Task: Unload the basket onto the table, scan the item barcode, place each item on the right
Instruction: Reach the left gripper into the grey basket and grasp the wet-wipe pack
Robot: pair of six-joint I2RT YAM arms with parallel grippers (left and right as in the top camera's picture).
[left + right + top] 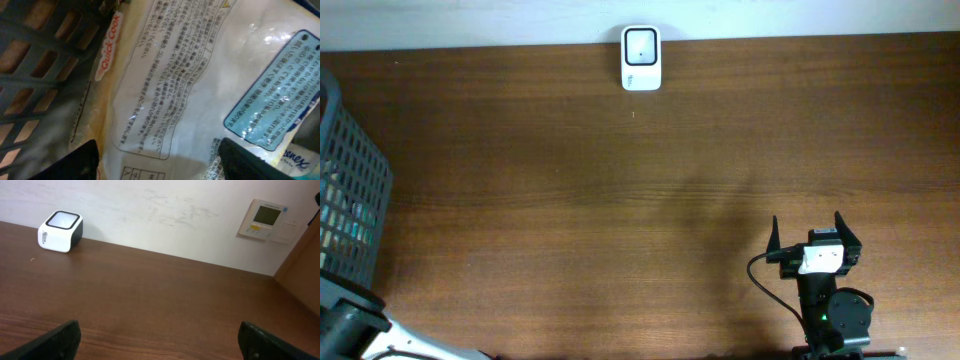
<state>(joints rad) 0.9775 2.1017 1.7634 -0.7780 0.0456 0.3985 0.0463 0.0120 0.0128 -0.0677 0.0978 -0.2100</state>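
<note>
Brown wood-grain desk [620, 180], smooth and matt, runs up to a pale wall. At its left edge stands a dark grey plastic basket [350, 200] with stiff lattice walls.

Inside the basket lies the item to be scanned, a glossy plastic packet [165, 85]. It is pale cream, crinkled and shiny with glare, and covered in fine black print, with red "Quick Cook" lettering along one edge and a light blue label [275, 100] at one side. A barcode shows partly on the face in view. It is probably light, soft and slippery, and the film would buckle under a pinch, so a hold across a firm sealed edge or the filled body looks safer than one on loose film. A tissue pack [295, 160] lies just beside it.

A small white scanner [641, 58], boxy with rounded corners and a glass window on top, sits at the far edge of the desk, well apart from the basket.

The left end effector [160, 167] hangs over the packet, its dark fingers spread wide to either side, with nothing clamped. The right end effector [807, 225] hovers above bare desk with its jaws fully apart and empty.
</note>
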